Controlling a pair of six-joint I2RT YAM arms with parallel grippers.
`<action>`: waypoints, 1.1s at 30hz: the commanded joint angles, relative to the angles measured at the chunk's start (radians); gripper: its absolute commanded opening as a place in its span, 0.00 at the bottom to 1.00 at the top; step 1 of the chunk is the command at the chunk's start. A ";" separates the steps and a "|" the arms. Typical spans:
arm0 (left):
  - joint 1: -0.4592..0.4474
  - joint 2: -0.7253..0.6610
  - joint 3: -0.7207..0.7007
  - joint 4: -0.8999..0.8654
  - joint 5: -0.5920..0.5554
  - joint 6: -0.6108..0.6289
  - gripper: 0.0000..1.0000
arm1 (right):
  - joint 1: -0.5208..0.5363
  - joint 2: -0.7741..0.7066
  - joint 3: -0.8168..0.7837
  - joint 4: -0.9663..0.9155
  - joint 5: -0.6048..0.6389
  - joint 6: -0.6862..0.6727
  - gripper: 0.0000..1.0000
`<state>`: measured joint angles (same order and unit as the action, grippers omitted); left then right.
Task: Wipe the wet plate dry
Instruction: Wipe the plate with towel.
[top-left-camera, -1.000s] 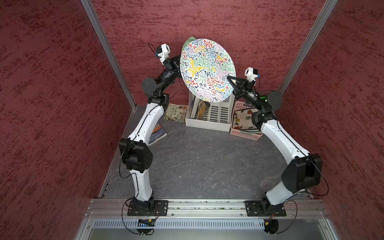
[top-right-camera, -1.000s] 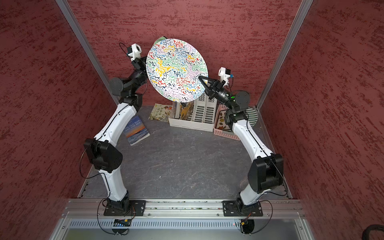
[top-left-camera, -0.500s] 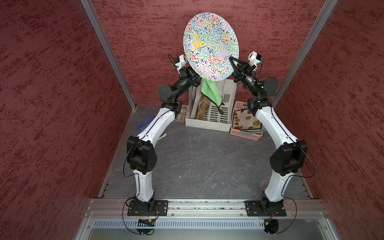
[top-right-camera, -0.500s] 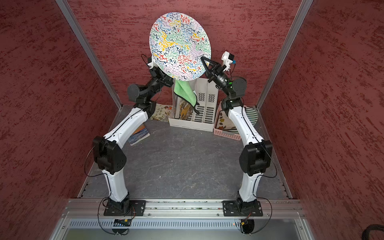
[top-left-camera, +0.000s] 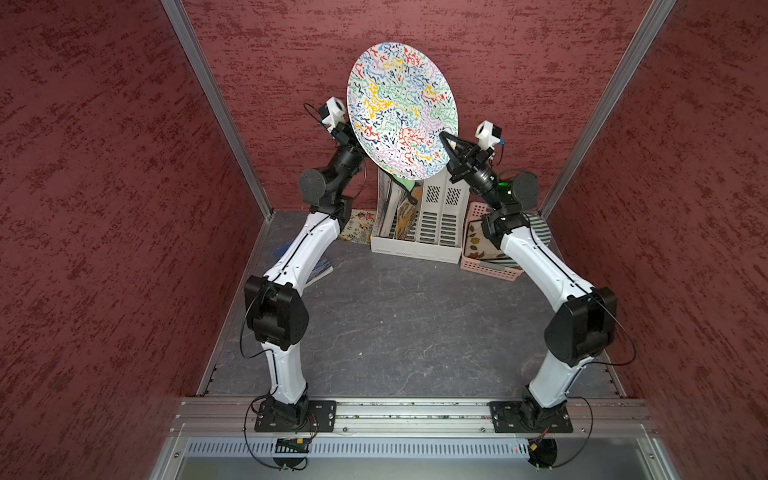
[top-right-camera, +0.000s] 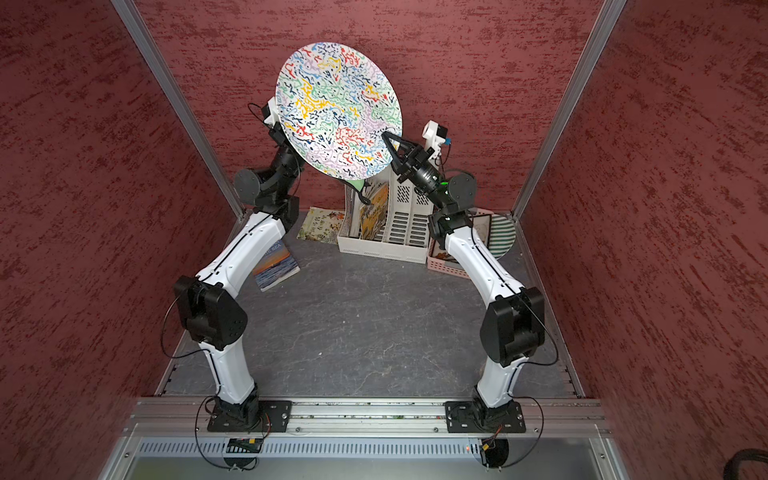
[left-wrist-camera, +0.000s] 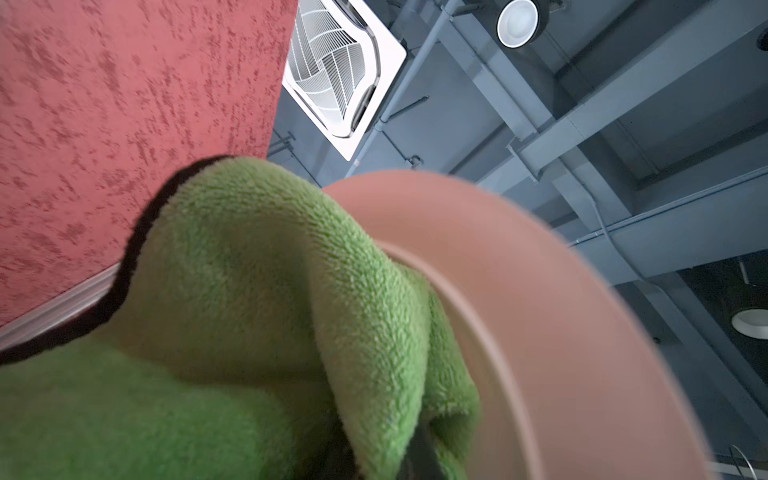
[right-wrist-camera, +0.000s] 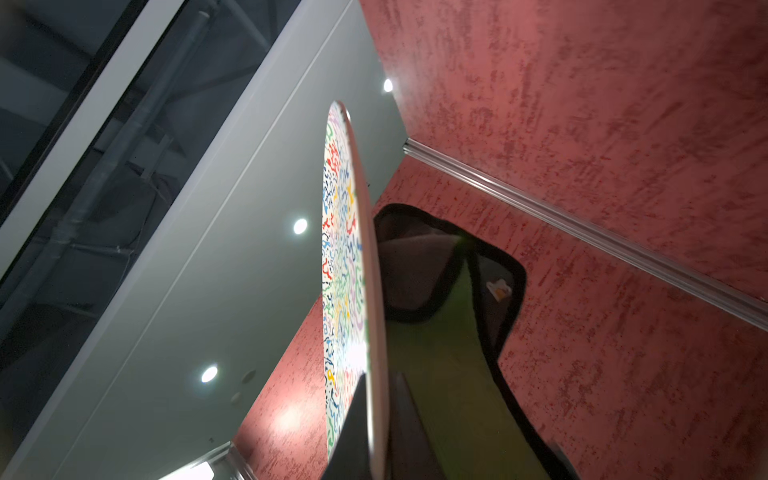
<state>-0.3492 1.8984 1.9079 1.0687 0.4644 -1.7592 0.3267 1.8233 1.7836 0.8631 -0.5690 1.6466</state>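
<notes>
Two closed grippers are sharing the job. The right gripper (top-left-camera: 444, 139) is pinching the lower right rim of the plate (top-left-camera: 401, 110), which is hanging on edge, upper centre in both top views, high above the table (top-left-camera: 407, 324). The left gripper (left-wrist-camera: 413, 459) is clamping the green cloth (left-wrist-camera: 249, 311) and pressing it against the plate's plain back. That single rim pinch is looking risky: a wet rim plus sideways pushing from the cloth could be levering the plate loose and dropping it. A book (top-right-camera: 276, 264) is showing "SEA" on its cover; the cloth's tag (right-wrist-camera: 498, 289) is proving too small to read.
</notes>
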 joint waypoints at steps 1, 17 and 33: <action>-0.065 -0.045 -0.046 0.117 0.042 -0.005 0.00 | -0.027 0.104 0.172 -0.112 0.020 -0.043 0.00; -0.055 -0.643 -0.309 -1.448 -0.112 1.146 0.00 | -0.083 0.038 0.232 -0.700 0.127 -0.478 0.00; -0.052 -0.320 -0.033 -1.853 -0.521 1.233 0.00 | 0.057 -0.116 0.103 -0.815 0.106 -0.681 0.00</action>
<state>-0.4637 1.6142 1.8927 -0.6643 0.0479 -0.5049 0.3820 1.8191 1.8835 -0.0765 -0.4210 0.9642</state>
